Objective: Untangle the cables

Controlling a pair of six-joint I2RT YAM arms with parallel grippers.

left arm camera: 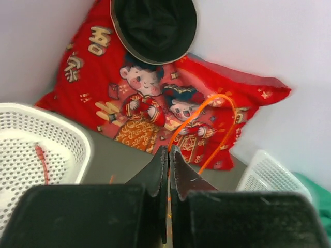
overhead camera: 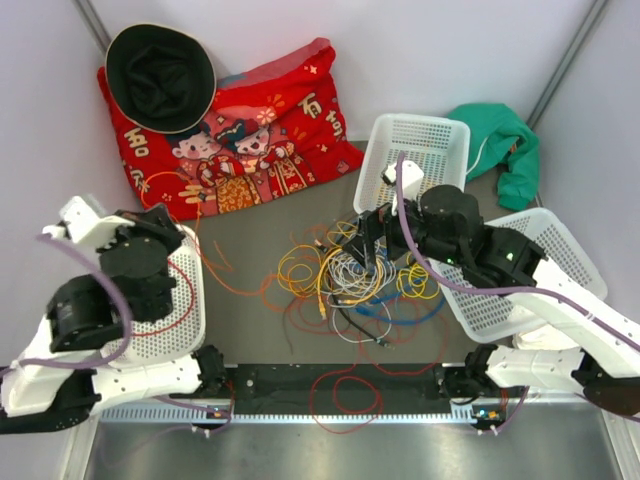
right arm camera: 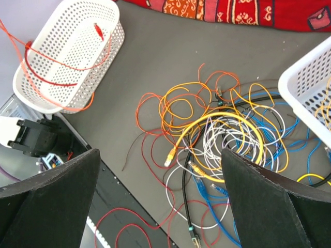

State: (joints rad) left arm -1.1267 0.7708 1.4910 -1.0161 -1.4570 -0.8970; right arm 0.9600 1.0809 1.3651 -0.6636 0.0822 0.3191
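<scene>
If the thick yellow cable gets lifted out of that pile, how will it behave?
Probably floppy: the yellow cable lies in loose curves. It likely drags neighbours along, since white cables and blue cables cross it. Its plug may snag.

Grey table [overhead camera: 255, 250] is carrying the tangled cables [overhead camera: 350, 275] mid-surface. Left basket [overhead camera: 192, 320], far basket [overhead camera: 372, 165], right basket [overhead camera: 560, 235], red cushion [overhead camera: 270, 130] and green cloth [overhead camera: 500, 140] are lying around them.
</scene>
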